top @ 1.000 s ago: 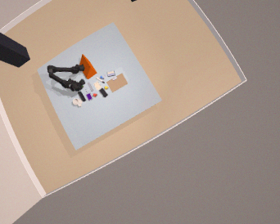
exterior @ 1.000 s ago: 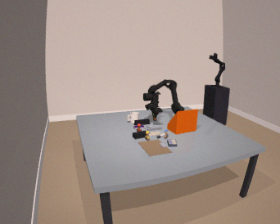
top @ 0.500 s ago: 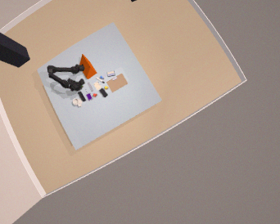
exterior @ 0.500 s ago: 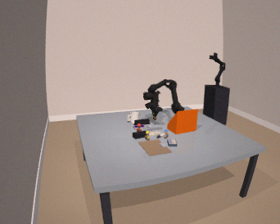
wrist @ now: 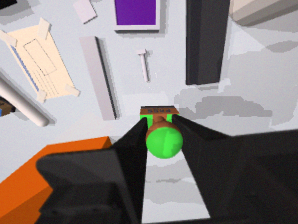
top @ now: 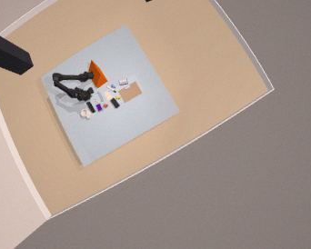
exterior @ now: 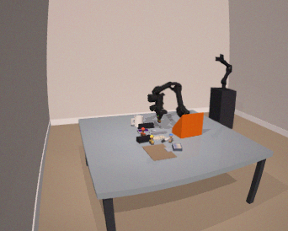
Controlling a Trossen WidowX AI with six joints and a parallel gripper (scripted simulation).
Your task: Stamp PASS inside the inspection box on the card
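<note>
My gripper [top: 91, 93] [exterior: 159, 119] [wrist: 159, 119] is shut on the PASS stamp, which has a round green knob [wrist: 164, 143] and a brown block with lettering on its edge. The stamp is upright and appears raised above the bench. The purple ink pad [top: 99, 107] [wrist: 136, 13] in its pale tray lies ahead of the gripper, at the top of the wrist view. The cream card [top: 108, 95] [wrist: 54, 84] is taped down at the left of the wrist view. Its outlined box [wrist: 46, 53] shows no print that I can make out. The stamp's underside is hidden.
An orange wedge [top: 98, 75] [exterior: 191, 126] [wrist: 75, 161] stands near the gripper. A grey bar [wrist: 100, 80] lies between card and gripper, a small T-shaped piece [wrist: 144, 66] ahead. A black block [wrist: 204, 45] and white mug [exterior: 138, 120] stand to the right of the pad. Red [exterior: 142, 130] and yellow [exterior: 152, 137] knobs stand nearby.
</note>
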